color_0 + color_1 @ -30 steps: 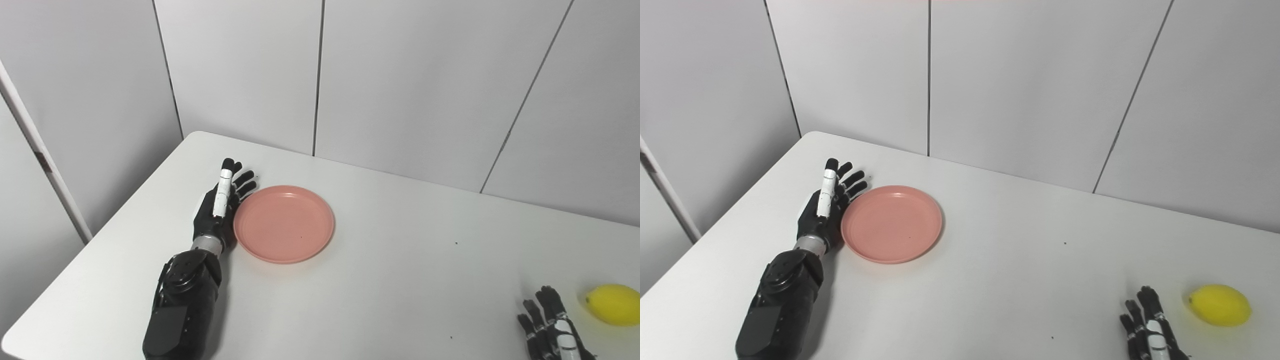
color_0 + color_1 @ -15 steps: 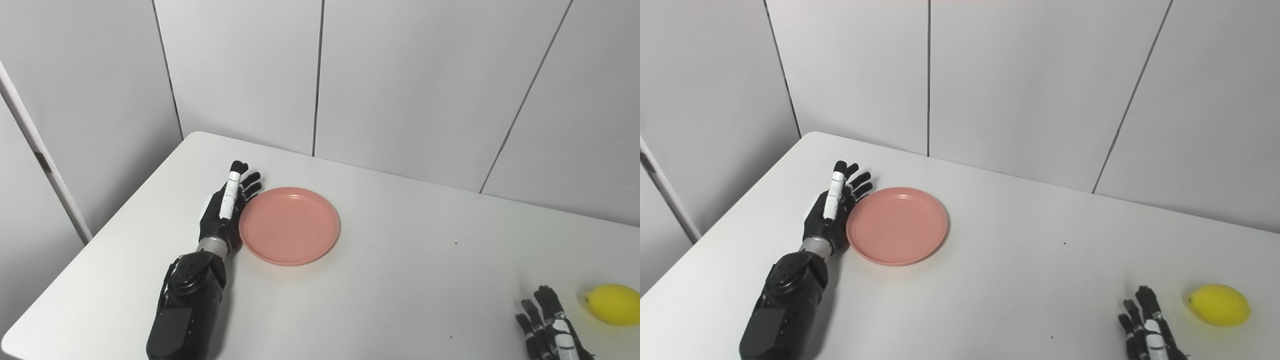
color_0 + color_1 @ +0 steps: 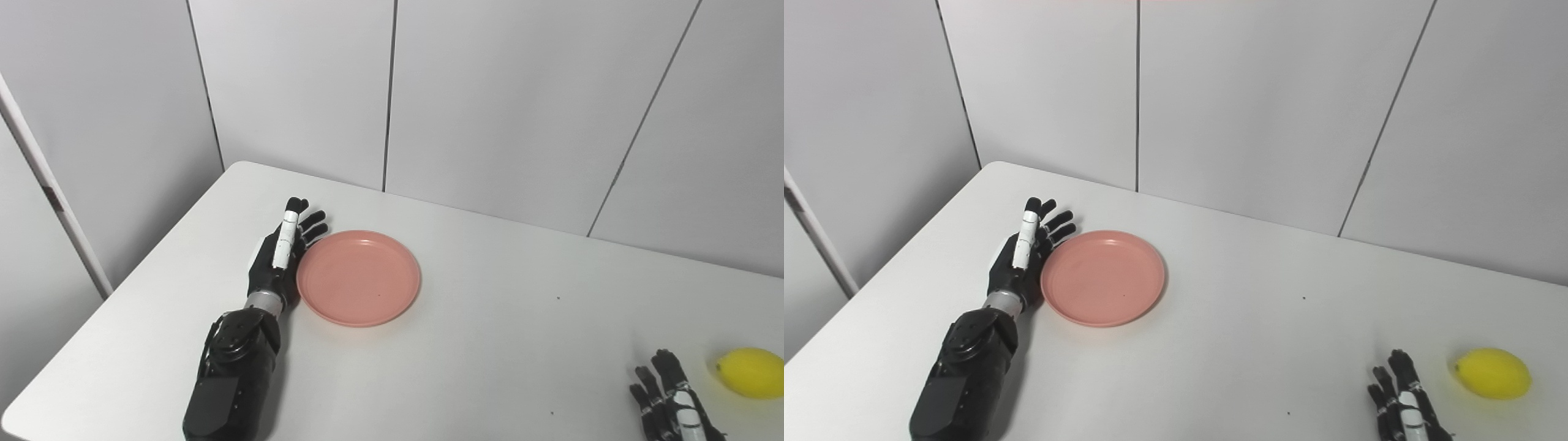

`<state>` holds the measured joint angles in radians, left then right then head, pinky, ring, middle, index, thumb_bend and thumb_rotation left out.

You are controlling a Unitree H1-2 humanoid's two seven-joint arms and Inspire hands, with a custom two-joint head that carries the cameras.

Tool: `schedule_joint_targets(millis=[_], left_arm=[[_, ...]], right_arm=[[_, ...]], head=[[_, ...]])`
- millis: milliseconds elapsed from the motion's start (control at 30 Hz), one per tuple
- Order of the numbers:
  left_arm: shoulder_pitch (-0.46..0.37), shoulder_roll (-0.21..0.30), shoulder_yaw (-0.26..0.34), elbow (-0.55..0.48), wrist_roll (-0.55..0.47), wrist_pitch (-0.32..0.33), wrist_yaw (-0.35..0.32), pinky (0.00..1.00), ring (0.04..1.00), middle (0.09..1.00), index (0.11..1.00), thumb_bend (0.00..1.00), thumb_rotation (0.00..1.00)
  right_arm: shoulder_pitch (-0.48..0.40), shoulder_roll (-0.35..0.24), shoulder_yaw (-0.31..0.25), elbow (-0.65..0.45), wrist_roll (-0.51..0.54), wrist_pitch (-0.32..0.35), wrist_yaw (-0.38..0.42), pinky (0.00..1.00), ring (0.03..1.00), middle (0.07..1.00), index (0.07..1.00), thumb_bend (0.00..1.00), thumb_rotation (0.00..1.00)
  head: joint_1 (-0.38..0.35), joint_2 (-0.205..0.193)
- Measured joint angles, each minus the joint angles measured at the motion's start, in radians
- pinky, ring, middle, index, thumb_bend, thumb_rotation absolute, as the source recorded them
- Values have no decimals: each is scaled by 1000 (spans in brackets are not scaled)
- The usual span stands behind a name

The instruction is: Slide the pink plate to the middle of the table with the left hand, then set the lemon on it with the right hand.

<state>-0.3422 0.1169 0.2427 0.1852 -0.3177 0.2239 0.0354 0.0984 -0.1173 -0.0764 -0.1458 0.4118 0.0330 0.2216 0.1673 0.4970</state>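
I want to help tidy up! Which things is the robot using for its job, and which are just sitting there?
For the job:
- pink plate
- lemon
- left hand, flat against the plate's edge
- right hand, open beside the lemon

Just there:
- white table
- grey wall panels

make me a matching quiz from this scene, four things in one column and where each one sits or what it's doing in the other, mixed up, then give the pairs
Column one:
1. round pink plastic plate
2. yellow lemon
3. black left hand
4. black right hand

Column two:
A. edge-on against the plate's left rim, fingers extended
B. lying on the white table at its near right, beside the lemon, holding nothing
C. on the table at the far right, apart from both hands
D. flat on the table's left half, nothing on it

Pairs: 1-D, 2-C, 3-A, 4-B
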Motion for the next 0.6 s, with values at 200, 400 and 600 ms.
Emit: schedule_joint_targets(millis=[200, 400, 600], left_arm=[[0, -15, 8, -4, -5, 0, 0, 859, 866, 859, 913, 912, 840], [13, -42, 14, -51, -14, 36, 7, 835, 848, 844, 878, 900, 832], [35, -71, -5, -93, -3, 49, 17, 836, 850, 849, 893, 880, 856]], right_arm=[[0, 0, 6, 0, -14, -1, 1, 991, 956, 990, 919, 578, 678], [1, 4, 17, -3, -44, -1, 0, 968, 934, 974, 899, 633, 658], [0, 13, 16, -3, -45, -1, -1, 934, 922, 960, 886, 662, 641]], head=[[-23, 6], [-60, 21], [-66, 25]])
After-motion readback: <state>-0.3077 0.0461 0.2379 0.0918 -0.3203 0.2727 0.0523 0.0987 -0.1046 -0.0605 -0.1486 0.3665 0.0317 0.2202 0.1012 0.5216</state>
